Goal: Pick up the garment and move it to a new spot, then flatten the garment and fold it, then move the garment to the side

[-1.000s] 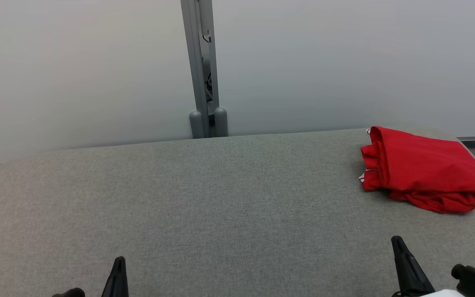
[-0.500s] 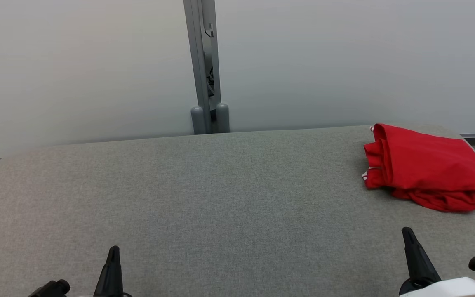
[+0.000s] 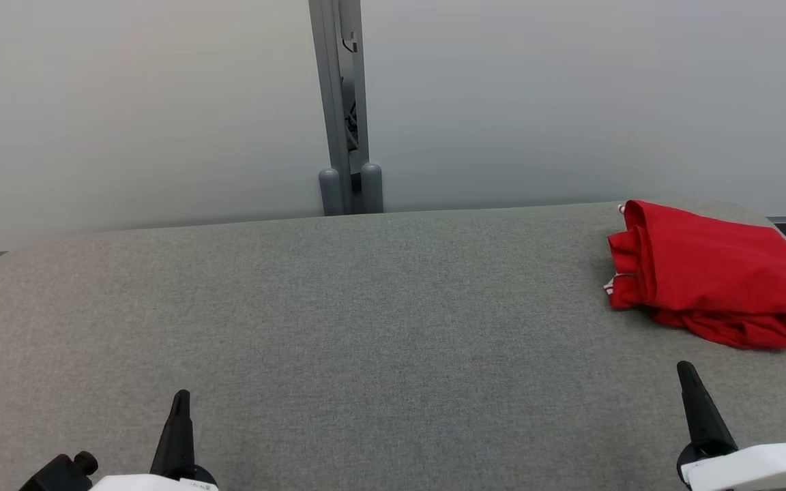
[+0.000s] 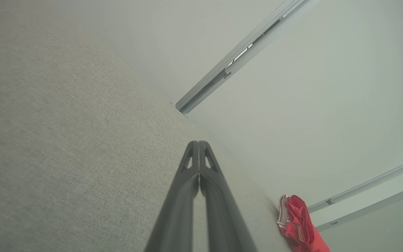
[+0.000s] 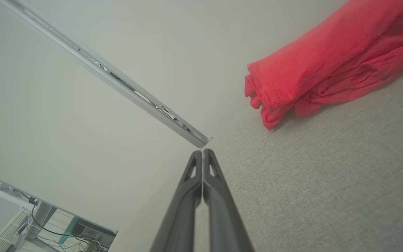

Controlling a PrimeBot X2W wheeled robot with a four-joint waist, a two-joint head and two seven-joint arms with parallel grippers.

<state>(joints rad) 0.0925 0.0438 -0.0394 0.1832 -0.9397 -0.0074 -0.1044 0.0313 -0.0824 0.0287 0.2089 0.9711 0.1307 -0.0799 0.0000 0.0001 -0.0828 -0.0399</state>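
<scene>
1. Left gripper (image 3: 179, 397): two long black fingers, tapering to a point, with triangular cut-outs near the tips.
2. Right gripper (image 3: 685, 368): same black tapered build.
3. White wrist shells (image 3: 754, 465), black round knobs (image 3: 60, 470) beside.

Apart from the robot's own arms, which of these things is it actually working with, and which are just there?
Part of the job:
- red garment, lying near the table's far right corner
- grey table it lies on

Just there:
- grey post behind the table
- pale wall panels
</scene>
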